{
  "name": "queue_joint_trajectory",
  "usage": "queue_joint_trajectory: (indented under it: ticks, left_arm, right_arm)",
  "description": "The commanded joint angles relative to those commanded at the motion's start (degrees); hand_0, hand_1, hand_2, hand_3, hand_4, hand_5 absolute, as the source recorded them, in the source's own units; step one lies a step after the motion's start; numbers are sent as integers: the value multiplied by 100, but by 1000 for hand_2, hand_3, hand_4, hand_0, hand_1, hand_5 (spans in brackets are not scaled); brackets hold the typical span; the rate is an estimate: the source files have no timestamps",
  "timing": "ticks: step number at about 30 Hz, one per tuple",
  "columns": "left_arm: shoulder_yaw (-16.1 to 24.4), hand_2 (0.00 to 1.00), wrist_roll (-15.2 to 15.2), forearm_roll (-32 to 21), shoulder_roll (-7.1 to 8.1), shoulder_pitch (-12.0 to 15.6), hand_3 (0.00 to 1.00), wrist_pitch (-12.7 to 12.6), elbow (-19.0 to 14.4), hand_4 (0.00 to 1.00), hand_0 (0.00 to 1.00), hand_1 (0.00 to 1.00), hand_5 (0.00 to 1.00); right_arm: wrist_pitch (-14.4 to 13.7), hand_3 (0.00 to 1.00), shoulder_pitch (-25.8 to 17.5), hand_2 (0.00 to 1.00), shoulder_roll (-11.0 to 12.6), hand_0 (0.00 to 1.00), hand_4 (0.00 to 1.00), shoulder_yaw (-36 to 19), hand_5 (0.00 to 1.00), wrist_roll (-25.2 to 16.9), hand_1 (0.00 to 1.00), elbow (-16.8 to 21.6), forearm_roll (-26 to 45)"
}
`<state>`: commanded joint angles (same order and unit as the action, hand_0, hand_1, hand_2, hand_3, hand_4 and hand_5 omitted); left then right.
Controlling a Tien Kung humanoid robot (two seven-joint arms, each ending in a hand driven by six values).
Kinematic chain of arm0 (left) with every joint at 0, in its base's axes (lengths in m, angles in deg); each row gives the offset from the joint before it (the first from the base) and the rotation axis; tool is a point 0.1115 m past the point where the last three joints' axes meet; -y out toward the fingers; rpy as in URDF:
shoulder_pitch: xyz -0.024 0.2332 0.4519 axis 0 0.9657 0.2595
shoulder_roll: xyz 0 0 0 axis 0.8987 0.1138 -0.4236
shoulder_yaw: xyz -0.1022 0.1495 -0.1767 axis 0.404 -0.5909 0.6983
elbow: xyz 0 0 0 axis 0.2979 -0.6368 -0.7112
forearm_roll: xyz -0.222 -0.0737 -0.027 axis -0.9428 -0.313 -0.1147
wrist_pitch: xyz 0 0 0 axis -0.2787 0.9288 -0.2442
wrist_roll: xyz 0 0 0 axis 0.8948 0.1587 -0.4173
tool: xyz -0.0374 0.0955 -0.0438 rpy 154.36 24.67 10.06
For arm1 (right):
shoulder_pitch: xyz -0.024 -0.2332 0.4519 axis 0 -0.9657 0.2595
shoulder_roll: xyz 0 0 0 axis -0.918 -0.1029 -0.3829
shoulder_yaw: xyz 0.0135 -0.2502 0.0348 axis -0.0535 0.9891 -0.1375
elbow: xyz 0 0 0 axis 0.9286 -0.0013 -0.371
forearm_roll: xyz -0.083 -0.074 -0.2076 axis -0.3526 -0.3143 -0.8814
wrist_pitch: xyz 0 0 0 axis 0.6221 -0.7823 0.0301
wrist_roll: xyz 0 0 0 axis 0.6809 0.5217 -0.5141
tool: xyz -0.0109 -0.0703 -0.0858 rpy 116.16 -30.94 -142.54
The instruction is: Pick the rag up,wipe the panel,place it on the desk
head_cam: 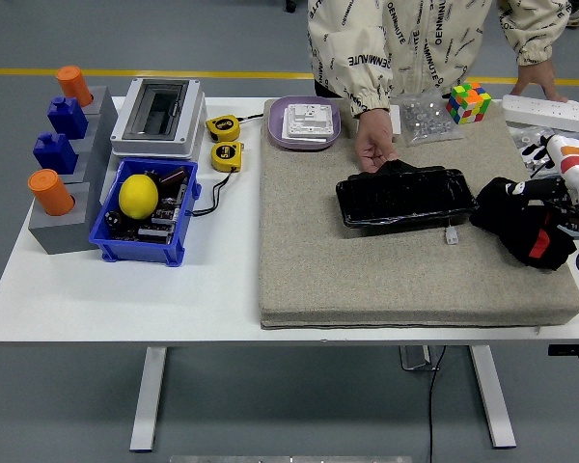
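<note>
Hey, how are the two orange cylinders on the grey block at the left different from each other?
The far orange cylinder sits on the top step of the grey block, nearest the table's far edge; the near orange cylinder sits on the lowest step, closer to the robot. The near one looks larger in the picture. Both are orange, lean slightly left, and stand in the block's left column.

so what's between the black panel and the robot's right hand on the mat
In the head view, a black cloth bundle with a red patch lies on the beige mat between the black panel and the right hand; it fills most of that stretch.
</note>
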<state>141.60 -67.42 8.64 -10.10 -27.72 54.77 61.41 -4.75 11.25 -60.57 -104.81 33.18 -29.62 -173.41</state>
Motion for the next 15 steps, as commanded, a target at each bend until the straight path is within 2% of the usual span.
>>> queue_joint_trajectory:
  ticks: [15]
  left_arm:
    - [-10, 681, -1, -8, 15, -4, 572, 1, -3, 612, 635, 658, 506]
  right_arm:
    - [-3, 704, -12, 685, -7, 573, 998, -26, 551, 3, 599, 3, -6]
